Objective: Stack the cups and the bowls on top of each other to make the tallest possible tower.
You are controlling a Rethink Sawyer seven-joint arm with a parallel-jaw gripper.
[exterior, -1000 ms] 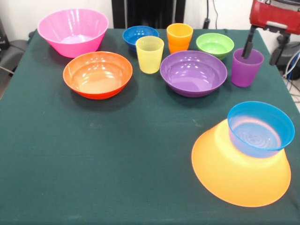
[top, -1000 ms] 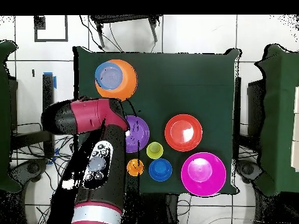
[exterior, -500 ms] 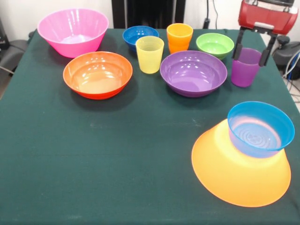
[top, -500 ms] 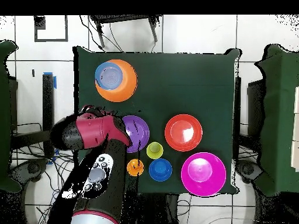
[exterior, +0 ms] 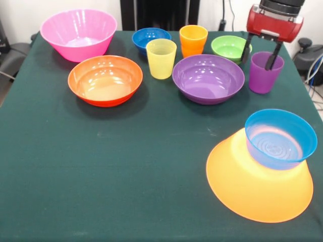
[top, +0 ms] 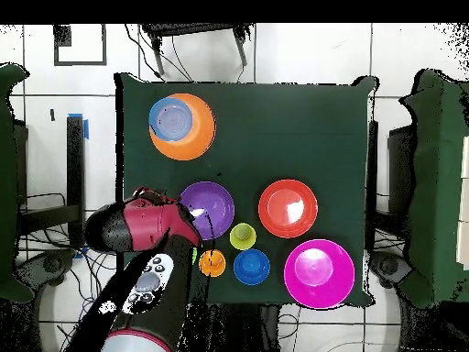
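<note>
Claw (exterior: 259,54) is spread wide over the purple cup (exterior: 264,73): one finger hangs outside the rim on the green-bowl side, the other looks to dip just inside the mouth. Nothing gripped. My read: lining up a rim pinch to carry the cup to the tower.

Tower (exterior: 267,169) sits at the near corner of the bench (exterior: 126,166), well apart from the rest. Base is the big yellow-orange bowl (exterior: 252,189), flipped upside down, likely to give a flat top; the light blue bowl (exterior: 280,137) stands upright on it.

Count:
- cups, 3: yellow cup (exterior: 161,58), orange cup (exterior: 193,39), purple.
- bowls, 7: pink bowl (exterior: 78,33), orange-red bowl (exterior: 105,79), purple bowl (exterior: 208,78), dark blue bowl (exterior: 148,37), green bowl (exterior: 230,48), plus the two in the tower.

Eight pieces loose, all upright, clustered along the far side.
</note>
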